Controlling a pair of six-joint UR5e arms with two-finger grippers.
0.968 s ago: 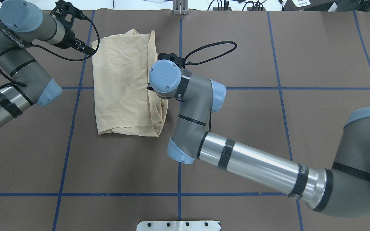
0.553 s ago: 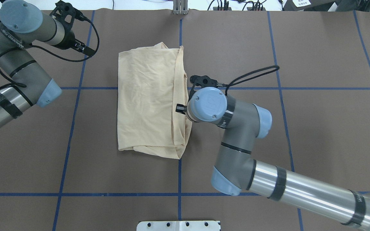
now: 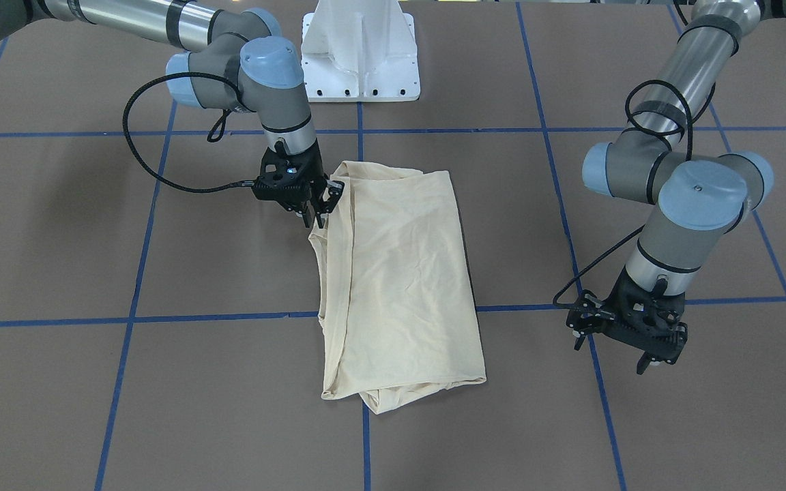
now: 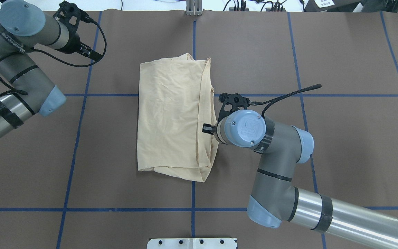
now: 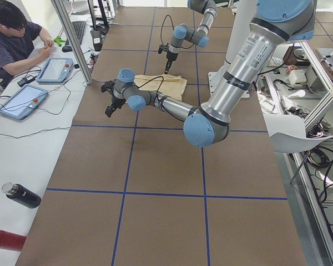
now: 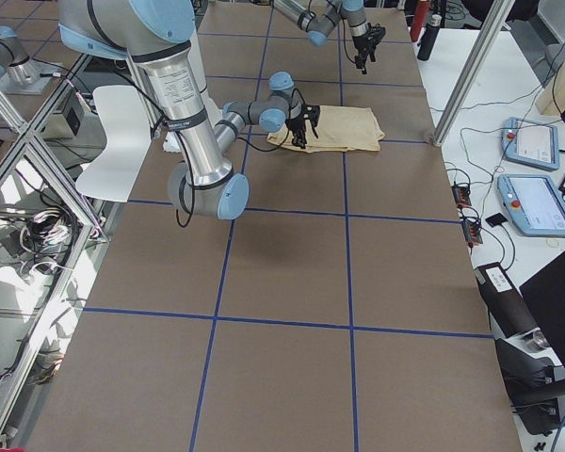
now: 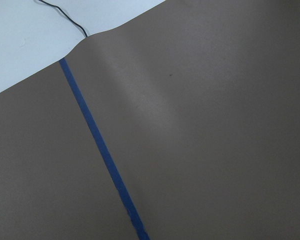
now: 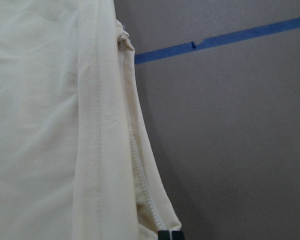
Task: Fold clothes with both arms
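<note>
Mid-fold, the right claw lets go of the edge of the shirt while the left claw hangs spread aside, so the next fold probably needs both.

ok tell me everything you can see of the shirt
The shirt is pale cream-yellow thin knit, folded into a rough rectangle, lightly wrinkled, no print showing. A stitched hem runs along the edge on the robot's right; layers bunch at the end nearest the robot. It lies on the brown table cover, that edge just being released by the right gripper.
</note>
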